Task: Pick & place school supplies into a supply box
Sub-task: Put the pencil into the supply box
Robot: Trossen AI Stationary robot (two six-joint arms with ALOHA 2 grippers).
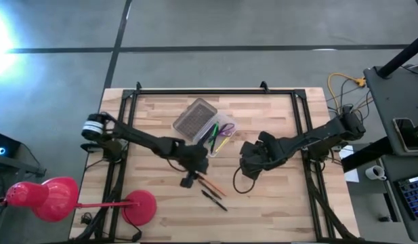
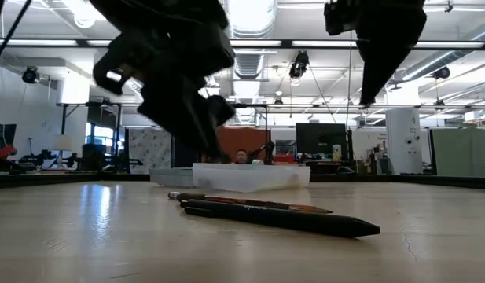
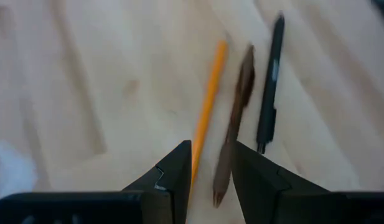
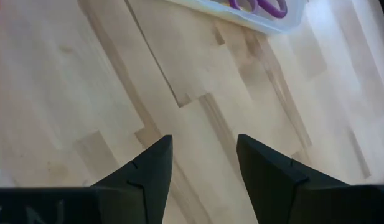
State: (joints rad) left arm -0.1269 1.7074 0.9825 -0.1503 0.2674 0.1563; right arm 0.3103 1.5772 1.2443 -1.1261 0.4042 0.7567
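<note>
The supply box [image 1: 221, 135] lies open on the table's far middle, with green, yellow and purple supplies inside. Its dimpled grey lid [image 1: 195, 116] lies beside it. An orange pencil [image 3: 208, 106], a brown pencil [image 3: 238, 99] and a black pen [image 3: 269, 87] lie flat on the wood nearer the front, also seen as the pencils [image 1: 211, 183] and pen [image 1: 214, 199]. My left gripper [image 3: 210, 152] is open and hovers just above the pencils' ends without touching them. My right gripper [image 4: 204, 146] is open over bare wood, right of the box.
A red desk lamp [image 1: 56, 200] stands at the table's near left corner. Black frame rails [image 1: 215, 91] run along the far edge and both sides. A loose black cable [image 1: 241, 184] curls under the right gripper. Bare wood lies along the near edge.
</note>
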